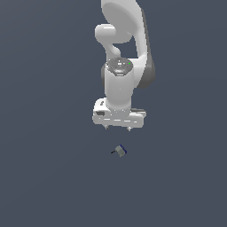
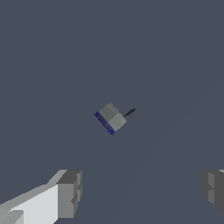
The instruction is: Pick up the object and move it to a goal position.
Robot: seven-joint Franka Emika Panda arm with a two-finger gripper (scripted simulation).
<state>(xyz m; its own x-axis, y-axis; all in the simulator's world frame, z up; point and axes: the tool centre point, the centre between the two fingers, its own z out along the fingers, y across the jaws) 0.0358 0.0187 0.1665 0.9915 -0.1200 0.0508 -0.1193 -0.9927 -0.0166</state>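
Below the arm, on a flat, matte slate-grey counter point(image 1: 48, 177) with no visible texture or seams, we find the object point(image 1: 120, 150): a tiny boxy block, pale grey on its broad faces, with one dark blue side and a short thin black stub sticking out of the opposite side. It lies turned at an angle to the frame in both views, and it looks far smaller than the gripper point(image 1: 118, 128) above it. We note the arm itself as smooth, glossy white shells with rounded joints, a dark grey band behind the wrist, and a round grey cap carrying a small green dot. The hand is a wide white bar with two short dark fingertips pointing down. The jaws are spread wide and hold nothing. In the wrist view the two blocky grey fingers point(image 2: 70, 192) sit far apart at the frame's edges, and the object point(image 2: 111, 118) lies between and beyond them, clear of both. From the exterior view, the object rests just under the gripper, apart from it, slightly toward the exterior view's right. We see nothing else on the counter near the object.
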